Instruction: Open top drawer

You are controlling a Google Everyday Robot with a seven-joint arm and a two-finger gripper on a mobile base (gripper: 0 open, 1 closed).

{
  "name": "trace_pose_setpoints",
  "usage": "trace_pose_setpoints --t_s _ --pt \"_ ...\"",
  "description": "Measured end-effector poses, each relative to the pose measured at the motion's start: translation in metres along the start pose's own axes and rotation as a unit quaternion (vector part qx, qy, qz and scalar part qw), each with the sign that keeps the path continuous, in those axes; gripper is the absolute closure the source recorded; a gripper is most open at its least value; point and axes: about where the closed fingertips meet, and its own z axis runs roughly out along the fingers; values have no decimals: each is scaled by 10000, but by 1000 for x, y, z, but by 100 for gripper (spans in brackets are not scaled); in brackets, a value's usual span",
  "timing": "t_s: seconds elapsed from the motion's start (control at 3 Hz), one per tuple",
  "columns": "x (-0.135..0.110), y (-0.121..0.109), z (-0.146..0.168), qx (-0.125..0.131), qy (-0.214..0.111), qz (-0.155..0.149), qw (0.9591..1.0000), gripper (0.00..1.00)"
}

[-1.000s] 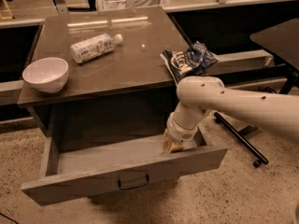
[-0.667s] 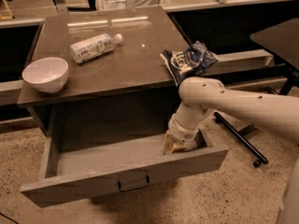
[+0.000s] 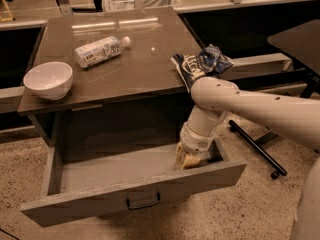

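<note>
The tool (image 3: 190, 160) sits low inside the pulled-out top drawer (image 3: 80, 206), right end, tip half hidden by the front so spread or pressed together I cannot tell, w/ bowl (image 3: 48, 79), bottle (image 3: 100, 50) & snack bag (image 3: 202, 64) on the table (image 3: 150, 59) above.

One of each kind, eight things in all.

The one grey-brown tabletop (image 3: 145, 59) carries three loose items: one round white bowl (image 3: 48, 79), one clear plastic bottle with a white label and cap (image 3: 100, 50), and one crumpled blue-and-white snack bag (image 3: 202, 64). Under it is one grey-brown top drawer (image 3: 125, 196), standing open, with one small black bar handle (image 3: 143, 202) on its front. One white robot arm (image 3: 250, 109) ends in one pincer (image 3: 189, 159), which sits inside the drawer at its front right corner.
</note>
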Motion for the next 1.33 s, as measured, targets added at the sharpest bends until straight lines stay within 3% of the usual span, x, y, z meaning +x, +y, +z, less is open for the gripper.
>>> trace_pose_setpoints --t_s 0.33,0.67,1.0,1.33 --pt "-5 14 -6 -161 -73 98 9998 100" --pt "-15 37 -17 -79 -203 139 9997 100" --pt "-35 80 -33 186 -426 196 9987 100" --pt "-34 80 -33 187 -426 196 9987 100"
